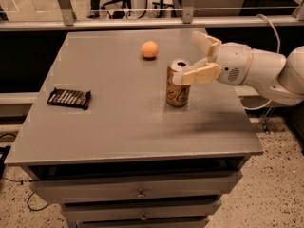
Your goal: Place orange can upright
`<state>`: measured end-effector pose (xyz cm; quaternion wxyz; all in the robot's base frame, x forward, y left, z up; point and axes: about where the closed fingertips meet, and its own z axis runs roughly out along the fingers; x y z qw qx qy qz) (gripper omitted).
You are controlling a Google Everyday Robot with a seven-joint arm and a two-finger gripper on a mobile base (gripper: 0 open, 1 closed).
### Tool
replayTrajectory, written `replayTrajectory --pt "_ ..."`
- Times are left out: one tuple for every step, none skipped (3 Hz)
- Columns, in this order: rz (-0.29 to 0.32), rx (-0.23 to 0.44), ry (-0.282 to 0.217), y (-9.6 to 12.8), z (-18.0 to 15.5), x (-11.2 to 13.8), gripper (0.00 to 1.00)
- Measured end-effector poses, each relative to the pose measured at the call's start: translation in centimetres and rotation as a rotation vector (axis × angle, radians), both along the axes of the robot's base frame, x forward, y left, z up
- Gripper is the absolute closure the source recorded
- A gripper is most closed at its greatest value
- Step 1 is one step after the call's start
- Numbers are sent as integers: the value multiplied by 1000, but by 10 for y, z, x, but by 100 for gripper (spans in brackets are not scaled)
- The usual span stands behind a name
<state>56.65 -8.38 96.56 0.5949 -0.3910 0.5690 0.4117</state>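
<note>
Camera view, gripper and can on the grey table (118, 127). The orange can (178, 85) stands right of the frame's centre, base flat on the tabletop. Its long axis runs vertical, with the silver top end and its opening facing up; the lettered side faces the camera. The gripper (186, 56) reaches in from the right edge of the frame at the height of the can's top. Its 2 fingers are spread wide and grip nothing: 1 finger (206, 42) points toward the upper middle of the frame, behind the can. The other crosses the can's upper right shoulder as seen here; contact there cannot be told.

Judged from its form, the can is light, thin-walled and smooth, so it dents under a hard squeeze and tips easily when nudged near the top. A sound hold would be on opposite sides of the cylinder at mid-height. The can already appears upright.

Also shown: 1 orange ball (149, 49) above and left of the can, apart from it, and 1 dark packet (69, 98) at the left.
</note>
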Motion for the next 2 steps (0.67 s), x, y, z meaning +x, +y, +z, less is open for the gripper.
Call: replayTrajectory --pt "-44 -70 -58 -19 30 -11 0" --pt "-147 -157 -165 -48 87 -36 0"
